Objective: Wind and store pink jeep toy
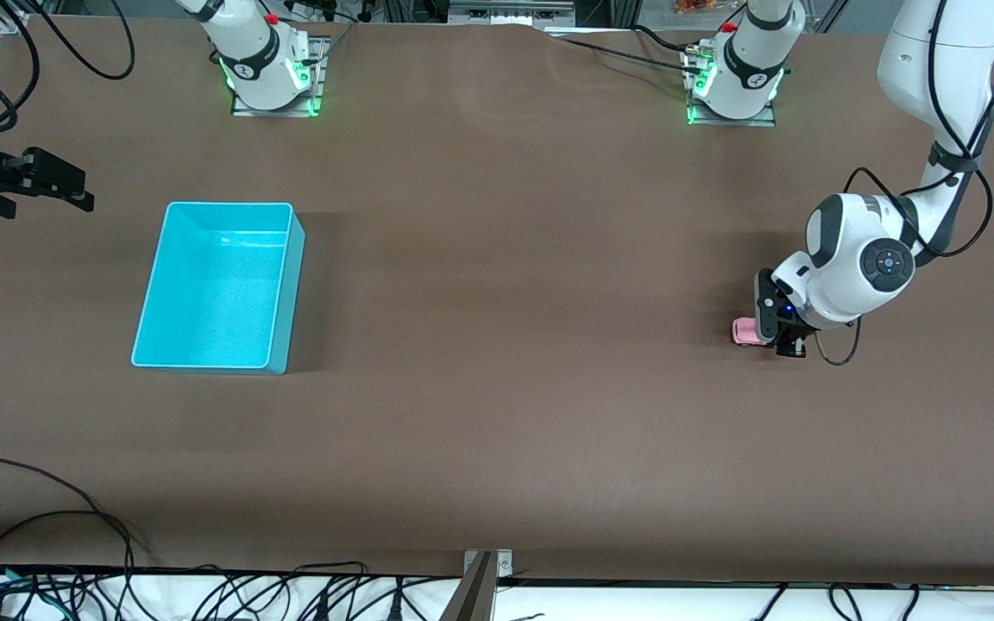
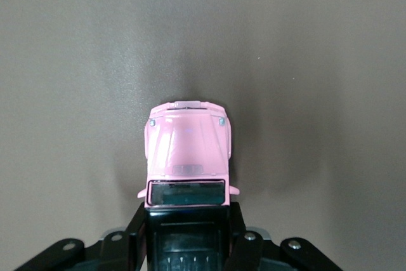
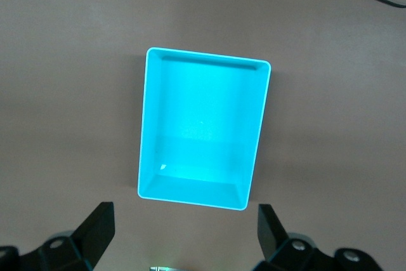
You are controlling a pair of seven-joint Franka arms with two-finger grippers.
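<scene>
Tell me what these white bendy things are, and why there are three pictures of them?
They are two robot arms bolted to a brown table. One picture comes from a camera high up, looking down at the whole table. The other two come from small cameras on the arms' wrists, looking down past their jaws.

The left gripper is down on the table at the left arm's end, its jaws either side of the black roof of the pink jeep toy, a tiny toy car.

The right gripper waits in the air above the cyan bin, jaws wide open. The bin is empty, so the car has not been put away yet.
</scene>
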